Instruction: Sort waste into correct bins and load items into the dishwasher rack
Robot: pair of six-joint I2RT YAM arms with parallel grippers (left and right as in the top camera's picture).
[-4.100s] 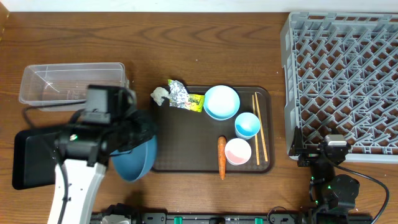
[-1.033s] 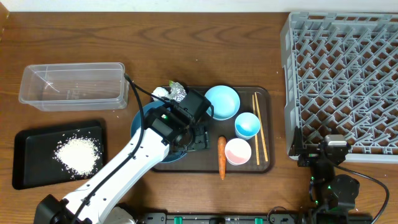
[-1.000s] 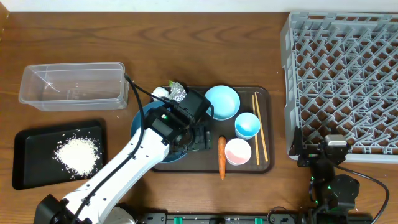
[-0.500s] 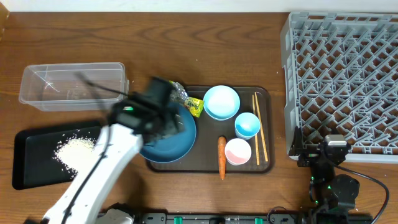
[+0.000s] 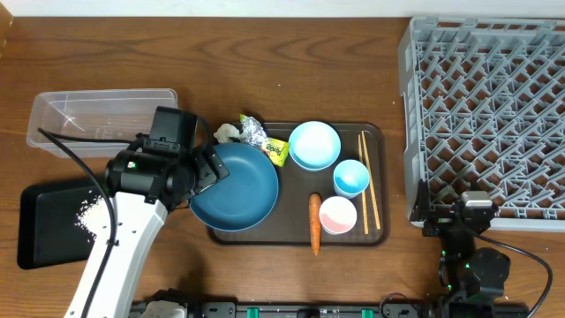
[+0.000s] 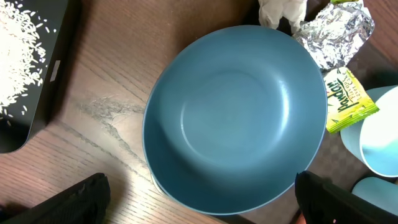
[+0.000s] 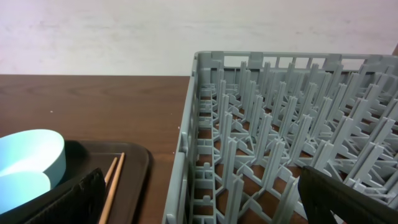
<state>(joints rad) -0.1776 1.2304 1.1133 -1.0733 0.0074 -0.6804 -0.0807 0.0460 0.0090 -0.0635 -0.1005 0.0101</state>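
The empty dark-blue bowl (image 5: 234, 187) (image 6: 236, 112) rests on the left edge of the brown tray (image 5: 296, 237). My left gripper (image 5: 208, 170) (image 6: 199, 214) hovers open beside its left rim, holding nothing. Rice (image 5: 88, 210) (image 6: 18, 56) lies in the black tray (image 5: 40, 234). Tissue (image 5: 228, 134), foil (image 5: 255, 132) and the snack packet (image 5: 276, 148) sit behind the bowl. The carrot (image 5: 314, 221), light-blue bowl (image 5: 315, 144), two cups (image 5: 351, 177) and chopsticks (image 5: 369, 181) are on the brown tray. My right gripper (image 5: 450, 212) (image 7: 199, 208) is open at the rack's (image 5: 490, 115) near left corner.
The clear tub (image 5: 97, 119) stands at the back left, behind my left arm. The rack's wall (image 7: 186, 155) rises just right of the brown tray's edge (image 7: 134, 168). A cable loops from the left arm over the tub.
My left gripper let go of the dark-blue bowl on the brown tray and drew back to the left. Rice now lies in the black tray. The right arm has not moved.
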